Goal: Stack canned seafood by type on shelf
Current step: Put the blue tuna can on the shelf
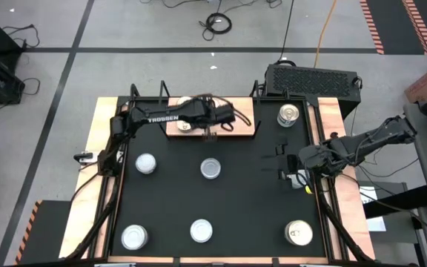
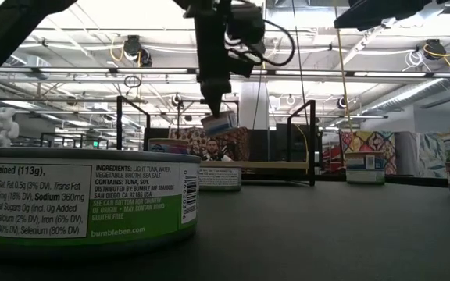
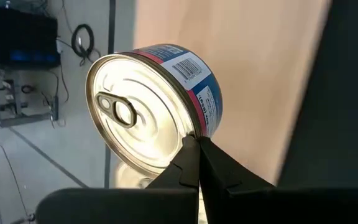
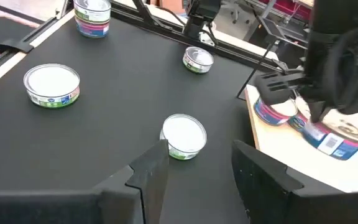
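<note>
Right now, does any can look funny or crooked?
Yes. The left gripper is shut on the rim of a can above the wooden shelf, and that can hangs tilted part way. Cans on the black table, like one, sit flat.

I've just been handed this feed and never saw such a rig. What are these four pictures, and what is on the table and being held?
Two dark robot arms work at a black table. One picture looks straight down, one looks level across the tabletop, and one comes from each arm's wrist. The left gripper is shut on a can, pinching its rim and holding it tilted over the wooden shelf at the far edge; another can already lies there. The right gripper waits open at the table's right side. Six more cans stand on the table, including one with a white top near the middle.
</note>
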`<state>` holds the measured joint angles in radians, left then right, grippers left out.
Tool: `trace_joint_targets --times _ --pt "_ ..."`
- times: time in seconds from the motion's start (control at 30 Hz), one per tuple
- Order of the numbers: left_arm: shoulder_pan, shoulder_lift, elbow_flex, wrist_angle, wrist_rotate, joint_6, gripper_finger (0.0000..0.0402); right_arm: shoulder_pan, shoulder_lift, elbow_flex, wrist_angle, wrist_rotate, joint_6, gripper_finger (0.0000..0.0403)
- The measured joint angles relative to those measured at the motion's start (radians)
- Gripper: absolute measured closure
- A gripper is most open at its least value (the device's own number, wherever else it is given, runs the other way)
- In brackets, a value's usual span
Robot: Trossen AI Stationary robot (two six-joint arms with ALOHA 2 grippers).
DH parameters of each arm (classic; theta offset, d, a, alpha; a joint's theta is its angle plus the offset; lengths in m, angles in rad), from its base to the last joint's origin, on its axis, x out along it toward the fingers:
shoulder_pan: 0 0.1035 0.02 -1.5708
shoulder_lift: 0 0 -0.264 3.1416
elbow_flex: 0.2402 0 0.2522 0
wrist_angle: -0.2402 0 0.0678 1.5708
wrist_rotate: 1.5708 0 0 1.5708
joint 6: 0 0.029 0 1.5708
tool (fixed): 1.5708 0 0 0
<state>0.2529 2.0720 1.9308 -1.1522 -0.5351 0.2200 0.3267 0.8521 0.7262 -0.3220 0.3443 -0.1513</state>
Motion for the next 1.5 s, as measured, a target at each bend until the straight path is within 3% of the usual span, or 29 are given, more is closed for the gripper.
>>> trace_joint_targets --times 0.27,0.5,1.13,1.5 --pt "0.096 0.045 -0.004 0.034 0.053 0.042 0.0402 0.0 -0.043 -0.003 -0.002 -0.003 -0.003 0.0234" --pt "0.091 0.133 -0.006 0.051 -0.012 0.128 0.0402 0.0 -0.043 -0.003 -0.004 -0.003 -0.01 0.0234" --pt "0.087 0.135 -0.006 -0.005 0.002 0.154 0.0401 0.0 -0.042 -0.003 0.002 -0.002 -0.062 0.0234" --pt "0.073 0.135 -0.006 0.01 -0.007 0.183 0.0341 0.0 -0.042 -0.003 0.003 -0.001 -0.053 0.0234"
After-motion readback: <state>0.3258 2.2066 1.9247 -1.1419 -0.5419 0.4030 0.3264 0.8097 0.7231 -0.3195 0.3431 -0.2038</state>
